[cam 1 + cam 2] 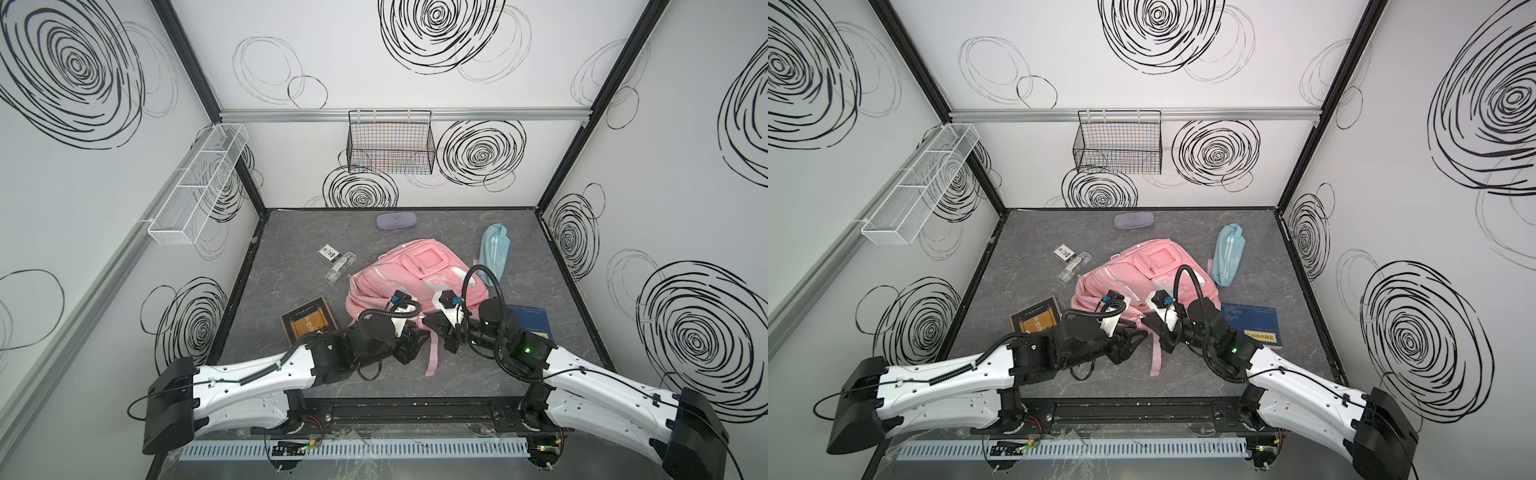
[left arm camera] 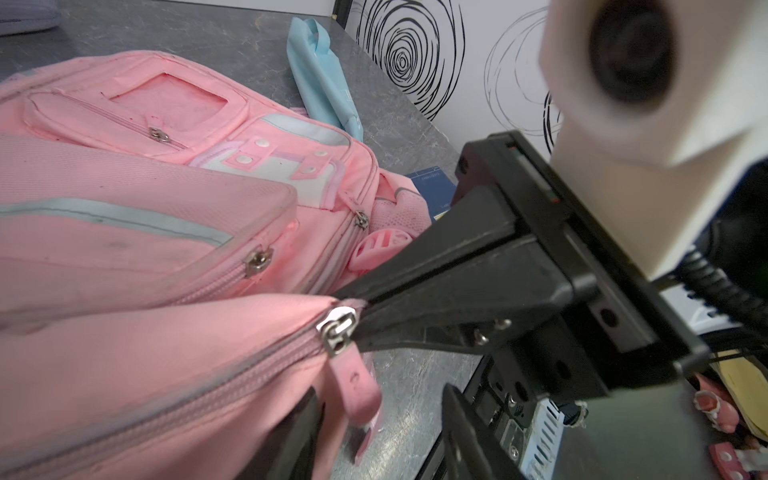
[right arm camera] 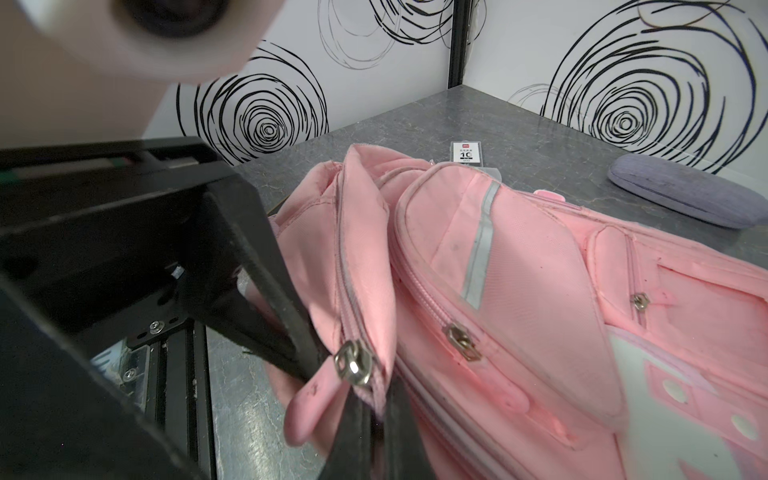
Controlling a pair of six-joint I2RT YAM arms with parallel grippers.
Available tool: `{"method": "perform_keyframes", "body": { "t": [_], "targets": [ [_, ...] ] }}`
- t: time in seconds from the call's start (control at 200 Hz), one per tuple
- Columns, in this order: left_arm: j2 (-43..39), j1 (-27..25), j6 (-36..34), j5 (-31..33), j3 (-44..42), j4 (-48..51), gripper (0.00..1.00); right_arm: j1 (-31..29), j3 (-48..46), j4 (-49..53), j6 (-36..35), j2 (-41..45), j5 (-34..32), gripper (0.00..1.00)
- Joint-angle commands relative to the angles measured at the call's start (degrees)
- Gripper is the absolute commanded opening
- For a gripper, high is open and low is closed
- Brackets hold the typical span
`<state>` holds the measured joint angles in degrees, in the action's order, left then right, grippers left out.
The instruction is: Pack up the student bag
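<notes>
So in both top views the student bag (image 1: 399, 278) is seen lying front pockets up on the grey table (image 1: 291, 232), one strap trailing off its near edge. A purple case (image 1: 395, 220) is parked beyond the bag. A light-blue pouch (image 1: 493, 251) sits just off its right side and a blue book (image 1: 534, 320) near its right corner. A brown book (image 1: 309, 324) is off to its left, and a card pack (image 1: 328, 251) plus a clear pen case (image 1: 340, 266) lie off its far-left edge. The left gripper (image 1: 415, 336) and right gripper (image 1: 426, 321) are found close together at the bag's near edge.

Left wrist view: the right gripper's fingers (image 2: 436, 266) are seen pinched tight on the bag fabric at the end of the zip, beside the zip slider (image 2: 338, 328). The left gripper's own fingers are held apart. The pink pull tab (image 2: 357, 386) hangs loose between them and bare table is visible in the gap, so nothing is clamped there.

Right wrist view: the bag's edge is squeezed between the right fingers, and the left fingertips are parked just beside the slider
</notes>
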<state>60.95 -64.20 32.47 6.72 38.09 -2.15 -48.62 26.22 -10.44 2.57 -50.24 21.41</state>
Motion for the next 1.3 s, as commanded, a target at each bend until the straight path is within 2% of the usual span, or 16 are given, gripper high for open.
{"method": "perform_keyframes", "body": {
  "t": [0.0, 0.195, 0.285, 0.44, 0.565, 0.575, 0.61, 0.73, 0.815, 0.955, 1.101, 1.211, 1.296],
  "targets": [
    [1.48, 1.66, 0.23, 0.37, -0.73, -4.72, 0.51, -0.25, 0.61, -7.8, 1.91, 3.07, 2.3, 0.0],
    [3.23, 1.96, 1.17, 1.3, -1.15, -5.75, 0.48, -0.47, -0.34, -9.48, 2.77, 4.17, 4.31, 0.0],
    [3.07, 1.98, 1.54, 1.92, -1.56, -6.27, 0.41, -0.58, -1.02, -10.13, 3.32, 4.77, 4.44, 0.0],
    [1.4, 2.28, 1.73, 3.71, -2.63, -6.31, 0.2, -0.57, -1.73, -9.89, 3.35, 5.7, 4.47, 0.0],
    [-0.06, 3.18, 1.72, 2.84, -2.93, -5.21, 0.04, -0.6, -2.14, -9.42, 3.19, 6.68, 3.79, 0.0],
    [-0.22, 3.25, 1.66, 2.68, -3.0, -5.09, 0.0, -0.55, -2.16, -9.29, 3.09, 6.72, 3.61, 0.0],
    [-0.7, 3.62, 1.47, 1.86, -2.89, -4.65, 0.0, -0.55, -2.3, -8.8, 2.38, 6.9, 3.32, 0.0],
    [-2.47, 6.48, 0.16, -4.6, -0.88, -0.9, 0.0, -0.58, -2.48, -4.34, -2.43, 7.09, 0.02, 0.0],
    [-2.86, 9.64, -1.32, -11.48, 1.97, 3.99, 0.0, -0.52, -2.79, -1.85, -6.3, 7.18, -2.77, 0.0],
    [-1.94, 15.64, -5.56, -24.47, 7.57, 14.8, 0.0, -0.57, -3.01, -0.16, -11.35, 6.72, -4.17, 0.0],
    [0.02, 22.17, -10.85, -34.79, 12.85, 27.87, 0.0, -0.79, -3.9, -0.13, -15.99, 7.19, -6.28, 0.0],
    [0.83, 25.81, -14.73, -38.43, 14.74, 35.2, 0.0, -0.78, -6.03, -3.24, -18.28, 9.23, -8.05, 0.0],
    [1.69, 28.82, -16.34, -38.65, 15.08, 38.34, 0.0, -0.81, -7.05, -4.52, -19.23, 10.43, -9.64, 0.0]
  ]
}}
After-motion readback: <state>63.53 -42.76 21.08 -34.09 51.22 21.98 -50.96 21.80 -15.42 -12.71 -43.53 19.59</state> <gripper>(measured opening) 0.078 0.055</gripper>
